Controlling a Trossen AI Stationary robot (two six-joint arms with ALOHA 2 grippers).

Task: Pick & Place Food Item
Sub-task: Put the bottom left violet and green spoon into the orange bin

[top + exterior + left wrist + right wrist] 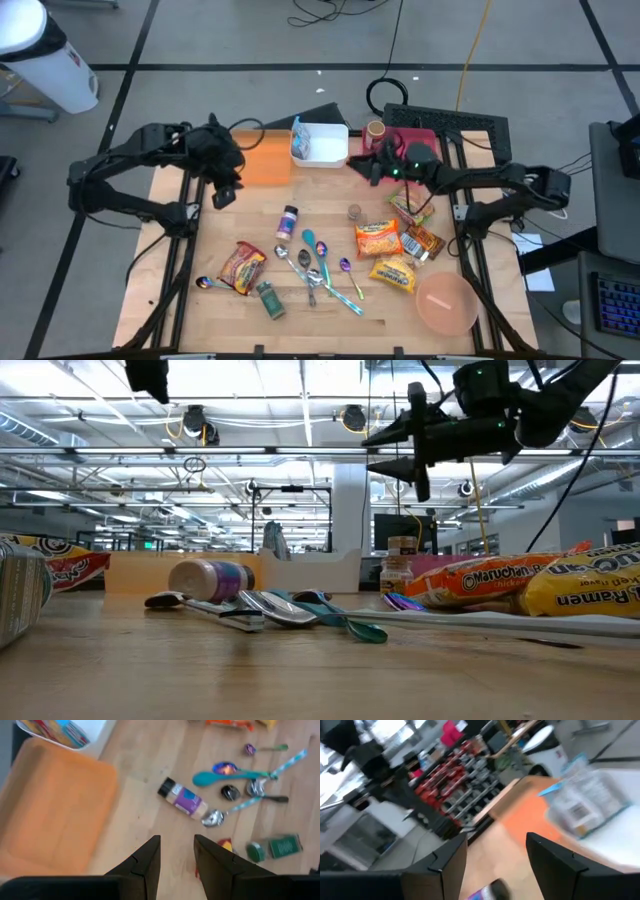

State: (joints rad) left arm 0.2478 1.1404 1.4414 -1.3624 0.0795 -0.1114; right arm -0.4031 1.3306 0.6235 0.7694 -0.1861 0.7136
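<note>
Food packets lie flat on the wooden table point(215, 235): an orange ramen pack point(378, 238), a yellow ramen pack point(393, 273), a red and yellow pack point(241, 267), a candy bar point(423, 242) and a green packet point(405, 205). My left gripper point(222, 195) hangs above the table's far left, by the orange board point(265, 160), tipped steeply down. Its fingers are open point(177, 845) with nothing between them. My right gripper point(362, 168) is raised at the far right. It points level toward the white bin point(325, 145) and is open point(497, 842) and empty.
A purple-labelled bottle point(288, 222), a green shaker point(270, 298) and several spoons point(318, 268) lie mid-table. A pink bowl point(445, 303) sits near the right front corner. The white bin holds a bag point(298, 140). A jar point(375, 130) and a pink tray point(418, 138) stand far right.
</note>
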